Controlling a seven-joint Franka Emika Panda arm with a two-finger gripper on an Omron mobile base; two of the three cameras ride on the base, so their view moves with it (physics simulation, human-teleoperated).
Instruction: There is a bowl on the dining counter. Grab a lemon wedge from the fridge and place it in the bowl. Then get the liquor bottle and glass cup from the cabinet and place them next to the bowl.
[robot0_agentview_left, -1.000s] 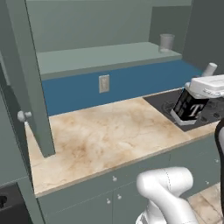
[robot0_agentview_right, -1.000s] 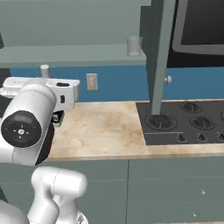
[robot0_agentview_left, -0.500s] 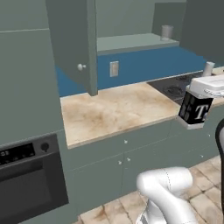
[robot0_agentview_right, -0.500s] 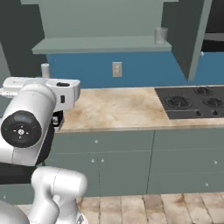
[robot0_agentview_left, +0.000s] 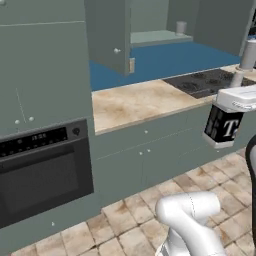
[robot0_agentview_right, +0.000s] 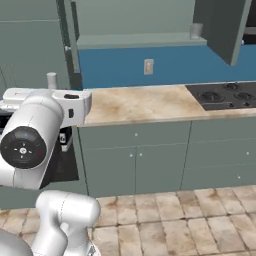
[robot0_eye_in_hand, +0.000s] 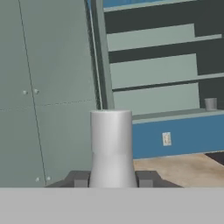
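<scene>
Change: we see the whole scene slide across both base views over the last second; the beige worktop with the black hob (robot0_agentview_left: 202, 81), close in front a second ago, now lies farther off, and a built-in oven (robot0_agentview_left: 42, 165) and tiled floor (robot0_agentview_right: 200, 215) come into frame; this is the base driving, not the things moving
Meaning: we judge the base is pulling away from the open cabinet (robot0_agentview_right: 135, 40) with the bottle aboard, bound for the dining counter; the bowl step is beyond what we can check here
Liquor bottle: we see the liquor bottle (robot0_agentview_left: 223, 127) hanging under the white hand, in front of the hob and level with the worktop's edge; its dark body and white label face the left base camera
Gripper: in the hand view the gripper (robot0_eye_in_hand: 112, 178) has its two dark tips partly closed, clamped on either side of the bottle's pale neck (robot0_eye_in_hand: 111, 146)
Glass cup: the glass cup (robot0_agentview_right: 196, 31) stands on the cabinet shelf, above the hob and well apart from the hand; it is not yet fetched
Next: we judge the carry calls for a steady, upright hand while the base turns
</scene>
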